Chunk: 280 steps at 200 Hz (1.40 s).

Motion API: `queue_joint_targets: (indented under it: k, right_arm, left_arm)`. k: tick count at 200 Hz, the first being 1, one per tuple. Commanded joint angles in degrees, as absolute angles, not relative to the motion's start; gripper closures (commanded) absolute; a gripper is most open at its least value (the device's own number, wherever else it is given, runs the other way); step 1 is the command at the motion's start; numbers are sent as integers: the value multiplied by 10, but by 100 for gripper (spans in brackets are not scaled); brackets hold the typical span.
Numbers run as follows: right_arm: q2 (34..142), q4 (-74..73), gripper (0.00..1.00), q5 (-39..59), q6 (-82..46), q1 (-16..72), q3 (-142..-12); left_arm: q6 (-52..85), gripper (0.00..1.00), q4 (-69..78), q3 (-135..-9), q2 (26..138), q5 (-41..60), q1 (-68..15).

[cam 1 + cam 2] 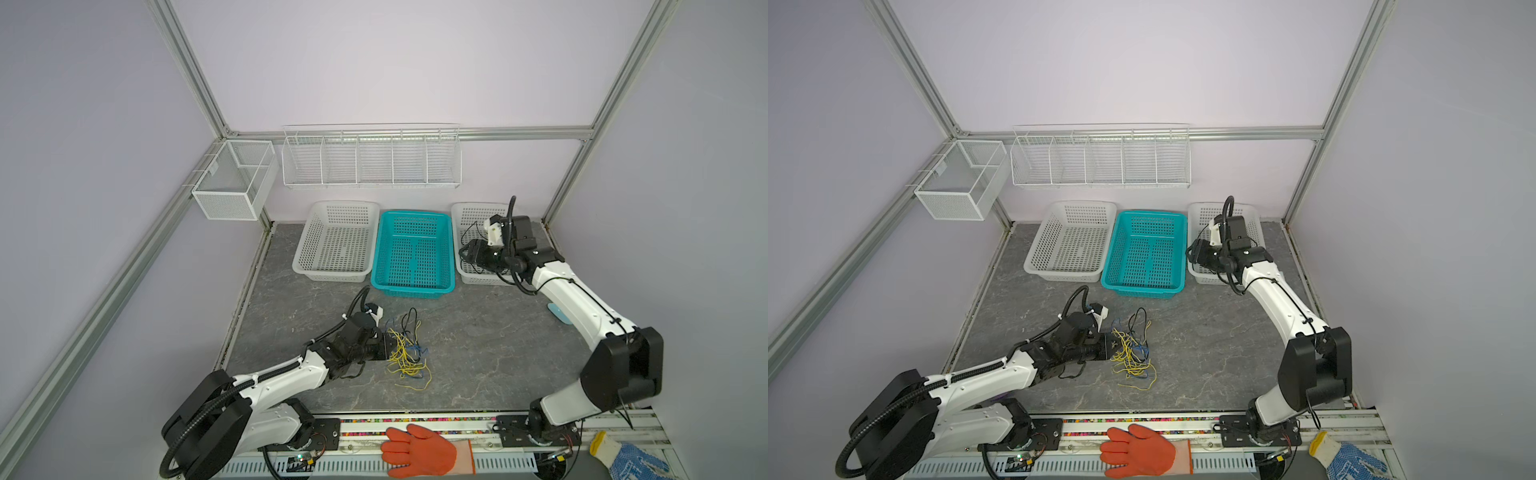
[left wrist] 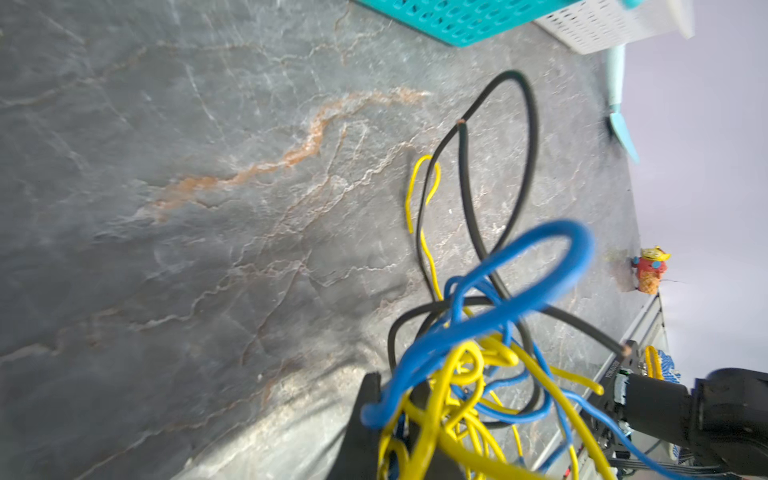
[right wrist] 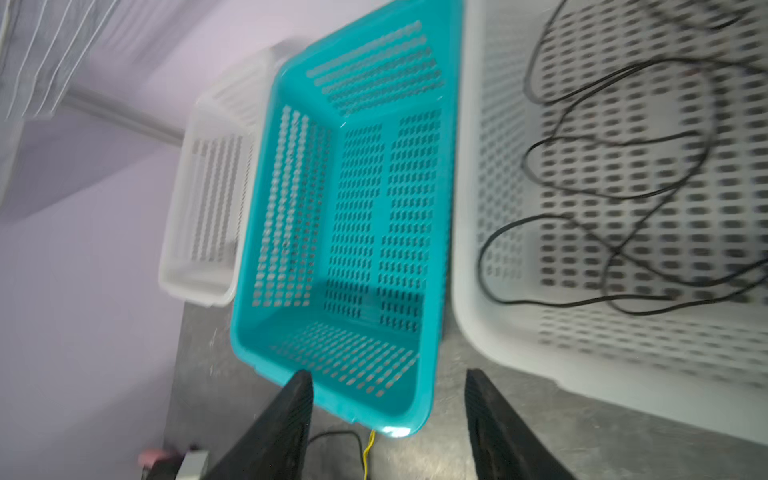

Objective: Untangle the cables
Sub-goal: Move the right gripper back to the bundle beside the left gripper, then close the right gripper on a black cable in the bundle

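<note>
Left wrist view: left jaws shut tight on the tangled cables (image 2: 490,324). Right jaws apart, empty, near white basket (image 3: 582,374) with a black cable (image 3: 561,303) inside.

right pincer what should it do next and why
Probably swing the right pincer to the tangle for the black loop: its jaws stand open and empty, black cables lie in the white basket, and the left pincer holds the tangle.

Open tabletop (image 1: 498,345) right of cables (image 1: 405,353), baskets (image 1: 411,292) lining far edge, left pincer (image 1: 388,347) blocking the tangle's left
</note>
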<state>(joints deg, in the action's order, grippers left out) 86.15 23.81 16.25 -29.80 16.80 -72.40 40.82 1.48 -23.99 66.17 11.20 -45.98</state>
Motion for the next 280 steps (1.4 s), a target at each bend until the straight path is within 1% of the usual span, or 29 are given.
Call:
queue_joint_targets:
  k: [1, 18, 39, 63, 88, 108, 123, 152, 194, 211, 224, 280]
  right_arm:
    - [817, 134, 36, 261, -292, 198, -644]
    - [802, 82, 29, 303, -297, 222, -588]
    - [806, 29, 28, 329, -329, 241, -541]
    - [822, -53, 27, 357, -415, 264, -491]
    - [834, -104, 28, 350, -461, 310, -477]
    - [838, -103, 28, 322, -465, 354, -486]
    - [855, -71, 28, 307, -460, 381, -500]
    - [879, -63, 29, 275, -477, 398, -500]
    - [913, -78, 30, 267, -494, 415, -500]
    - [924, -88, 34, 260, -499, 420, -500]
    - [933, -88, 37, 258, -498, 423, -523]
    - [935, -80, 68, 231, -492, 426, -528]
  left_arm:
    - [393, 100, 32, -224, 623, 109, -460]
    - [393, 100, 33, -215, 593, 104, -460]
    - [392, 100, 34, -203, 563, 96, -460]
    - [388, 100, 33, -199, 549, 95, -460]
    - [394, 100, 38, -197, 557, 98, -460]
    - [400, 100, 48, -193, 565, 102, -460]
    - [401, 100, 48, -193, 564, 101, -460]
    - [399, 100, 40, -196, 557, 98, -460]
    - [398, 100, 39, -193, 557, 96, -460]
    - [399, 100, 47, -192, 559, 95, -460]
    - [400, 100, 52, -192, 562, 97, -460]
    - [404, 100, 51, -181, 554, 95, -460]
